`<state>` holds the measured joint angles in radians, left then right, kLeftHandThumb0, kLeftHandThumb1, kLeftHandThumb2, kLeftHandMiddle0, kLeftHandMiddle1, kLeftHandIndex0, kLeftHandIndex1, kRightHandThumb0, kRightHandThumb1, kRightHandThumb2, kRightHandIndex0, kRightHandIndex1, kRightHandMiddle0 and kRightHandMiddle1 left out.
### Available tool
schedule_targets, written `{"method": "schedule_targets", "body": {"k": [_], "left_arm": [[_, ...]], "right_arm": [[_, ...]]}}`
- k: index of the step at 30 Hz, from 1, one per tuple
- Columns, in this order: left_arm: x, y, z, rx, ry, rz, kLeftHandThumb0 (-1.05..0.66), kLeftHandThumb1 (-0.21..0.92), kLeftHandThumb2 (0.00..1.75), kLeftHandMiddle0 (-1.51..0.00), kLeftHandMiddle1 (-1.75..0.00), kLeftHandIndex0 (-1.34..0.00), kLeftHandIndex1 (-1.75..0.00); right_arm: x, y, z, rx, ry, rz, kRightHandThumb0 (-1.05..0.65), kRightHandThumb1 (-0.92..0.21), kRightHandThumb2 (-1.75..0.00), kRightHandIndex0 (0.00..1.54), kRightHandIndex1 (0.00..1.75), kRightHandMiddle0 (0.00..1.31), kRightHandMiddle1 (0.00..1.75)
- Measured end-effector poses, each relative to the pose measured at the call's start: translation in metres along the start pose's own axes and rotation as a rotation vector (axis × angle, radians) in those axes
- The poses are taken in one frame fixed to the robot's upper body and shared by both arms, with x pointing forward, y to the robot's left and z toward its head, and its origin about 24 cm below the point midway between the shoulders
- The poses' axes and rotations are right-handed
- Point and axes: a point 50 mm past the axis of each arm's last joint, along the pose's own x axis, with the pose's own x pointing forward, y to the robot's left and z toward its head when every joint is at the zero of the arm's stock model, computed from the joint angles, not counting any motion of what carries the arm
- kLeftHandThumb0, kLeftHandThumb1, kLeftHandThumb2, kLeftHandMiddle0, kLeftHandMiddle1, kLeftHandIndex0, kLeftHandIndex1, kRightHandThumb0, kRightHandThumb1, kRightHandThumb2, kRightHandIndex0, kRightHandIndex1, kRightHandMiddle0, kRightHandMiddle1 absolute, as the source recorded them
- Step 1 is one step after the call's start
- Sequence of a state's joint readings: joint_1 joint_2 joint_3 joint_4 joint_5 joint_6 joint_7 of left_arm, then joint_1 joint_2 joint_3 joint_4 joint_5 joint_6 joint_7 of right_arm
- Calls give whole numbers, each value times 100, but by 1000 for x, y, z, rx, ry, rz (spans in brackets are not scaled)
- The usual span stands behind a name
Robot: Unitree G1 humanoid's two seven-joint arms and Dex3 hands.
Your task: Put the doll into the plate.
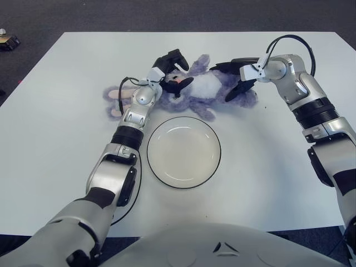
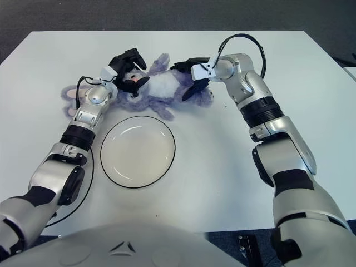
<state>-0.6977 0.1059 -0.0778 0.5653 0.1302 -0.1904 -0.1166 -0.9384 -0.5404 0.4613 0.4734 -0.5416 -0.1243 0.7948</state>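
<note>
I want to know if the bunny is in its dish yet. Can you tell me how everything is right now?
doll: lying on the table beyond the plate, not in it.
plate: empty, flat on the table.
left hand: fingers curled around the doll's head end.
right hand: fingers wide open at the doll's other end.
table: white, holding doll and plate.

A white table (image 1: 67, 139) holds a purple plush doll (image 1: 208, 89) lying at its far middle, and an empty black-rimmed white plate (image 1: 183, 152) just nearer, apart from it.
</note>
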Motion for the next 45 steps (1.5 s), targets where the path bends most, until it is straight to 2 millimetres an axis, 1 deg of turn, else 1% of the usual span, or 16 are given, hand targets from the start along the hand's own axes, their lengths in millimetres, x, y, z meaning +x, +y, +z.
{"method": "schedule_targets", "body": {"k": [10, 12, 21, 27, 29, 31, 35, 36, 37, 38, 39, 41, 42, 43, 44, 45], "left_arm": [[1, -1, 3, 4, -5, 7, 16, 54, 73, -84, -175, -62, -175], [1, -2, 3, 7, -6, 7, 16, 54, 73, -84, -175, -62, -175], [1, -2, 5, 12, -16, 20, 16, 54, 73, -85, -175, -62, -175], [2, -2, 9, 18, -28, 31, 16, 55, 73, -85, -175, -62, -175], [2, -2, 10, 21, -31, 34, 16, 55, 73, -85, -175, -62, -175], [2, -2, 10, 23, -32, 36, 16, 55, 73, -85, -175, -62, -175], [1, -3, 10, 23, -32, 39, 16, 55, 73, -85, -175, -62, -175], [1, -3, 10, 22, -31, 39, 16, 55, 73, -85, -175, -62, -175], [1, -3, 10, 22, -31, 40, 16, 55, 73, -85, -175, -62, -175], [1, -3, 10, 21, -31, 41, 17, 55, 74, -85, -175, -62, -175], [0, -3, 10, 21, -31, 42, 17, 55, 74, -85, -175, -62, -175], [0, -3, 9, 20, -31, 44, 17, 55, 74, -85, -175, -62, -175], [0, -3, 9, 19, -32, 46, 17, 55, 74, -85, -175, -61, -175], [0, -3, 10, 18, -33, 47, 17, 55, 74, -85, -175, -61, -175], [-1, -3, 10, 18, -35, 48, 17, 55, 74, -85, -175, -61, -175], [0, -3, 10, 18, -36, 48, 17, 55, 74, -85, -175, -61, -175]], "right_arm": [[5, 5, 1, -43, 57, 29, -93, -90, 0, 8, 0, 11, 1], [5, 5, 1, -60, 76, 32, -91, -91, -4, 7, 0, 12, 2], [19, 13, 14, -272, 267, -58, -85, -92, -17, 8, 0, 15, 3], [29, 20, 19, -380, 340, -142, -83, -92, -19, 9, 1, 17, 3], [29, 22, 19, -395, 348, -156, -80, -92, -18, 26, 4, 24, 5], [30, 23, 19, -418, 355, -172, -79, -92, -18, 35, 4, 28, 5], [30, 25, 20, -445, 360, -190, -78, -92, -18, 43, 3, 32, 5], [30, 25, 20, -450, 362, -192, -73, -92, -15, 49, 8, 38, 8], [31, 25, 19, -464, 364, -204, -65, -92, -10, 53, 23, 46, 10], [31, 25, 19, -480, 367, -218, -52, -92, -7, 51, 47, 53, 12], [31, 25, 19, -497, 369, -237, -44, -92, -4, 48, 65, 58, 15], [32, 25, 17, -517, 377, -263, -16, -92, -12, 48, 93, 58, 25], [33, 26, 16, -517, 384, -271, 2, -92, -17, 47, 112, 55, 38], [34, 27, 15, -515, 389, -280, 14, -92, -19, 49, 123, 53, 52], [35, 27, 14, -508, 393, -291, 22, -92, -20, 50, 129, 52, 61], [36, 27, 14, -499, 397, -302, 18, -92, -19, 51, 133, 53, 70]]}}
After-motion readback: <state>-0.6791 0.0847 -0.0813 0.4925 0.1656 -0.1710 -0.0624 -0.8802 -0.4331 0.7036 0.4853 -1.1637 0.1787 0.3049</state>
